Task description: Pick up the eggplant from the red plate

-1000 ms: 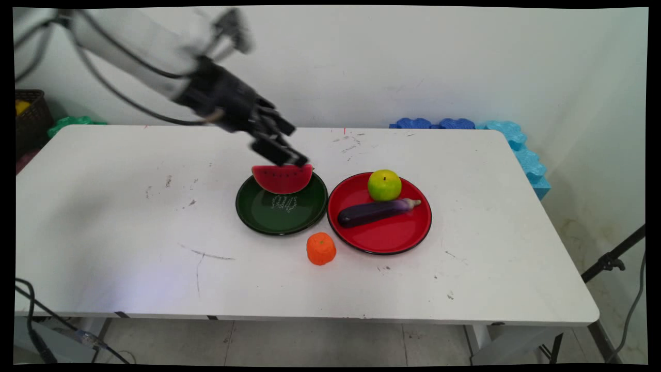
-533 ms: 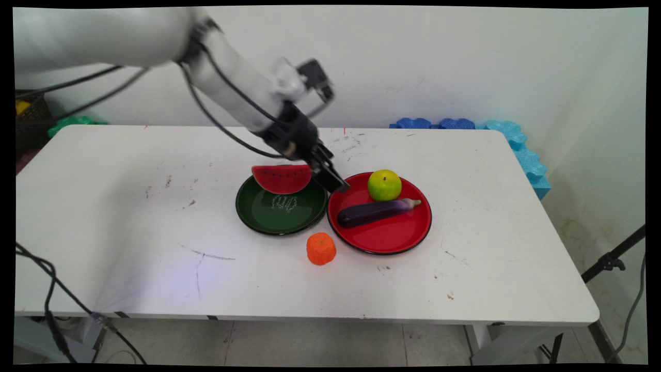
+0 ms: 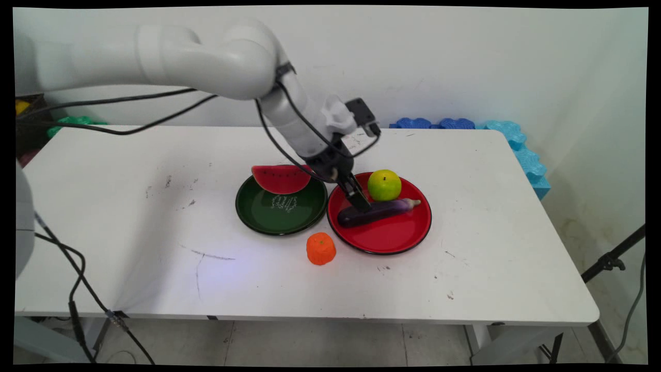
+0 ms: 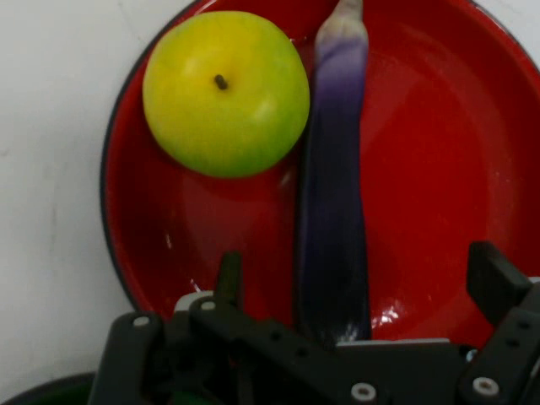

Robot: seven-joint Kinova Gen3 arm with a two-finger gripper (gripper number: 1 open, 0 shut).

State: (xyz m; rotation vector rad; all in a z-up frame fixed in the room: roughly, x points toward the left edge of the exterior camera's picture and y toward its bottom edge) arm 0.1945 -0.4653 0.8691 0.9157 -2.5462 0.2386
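A purple eggplant (image 3: 384, 208) (image 4: 333, 211) lies across a red plate (image 3: 392, 238) (image 4: 439, 169), with a green-yellow apple (image 3: 384, 185) (image 4: 225, 91) beside it on the plate's far side. My gripper (image 3: 360, 204) (image 4: 359, 266) hangs low over the eggplant's thick end. It is open, one finger on each side of the eggplant, and nothing is held. In the hand view the eggplant runs up from between the fingers (image 4: 228, 268), and the apple touches its left flank.
A dark green plate (image 3: 273, 217) left of the red one holds a watermelon slice (image 3: 281, 179) on its far rim. An orange fruit (image 3: 320, 248) sits on the table in front of both plates. Blue foam pieces (image 3: 516, 139) line the far right corner.
The gripper has swung right from above the watermelon slice, crossed onto the red plate and come down over the eggplant. Nothing on the table has moved.
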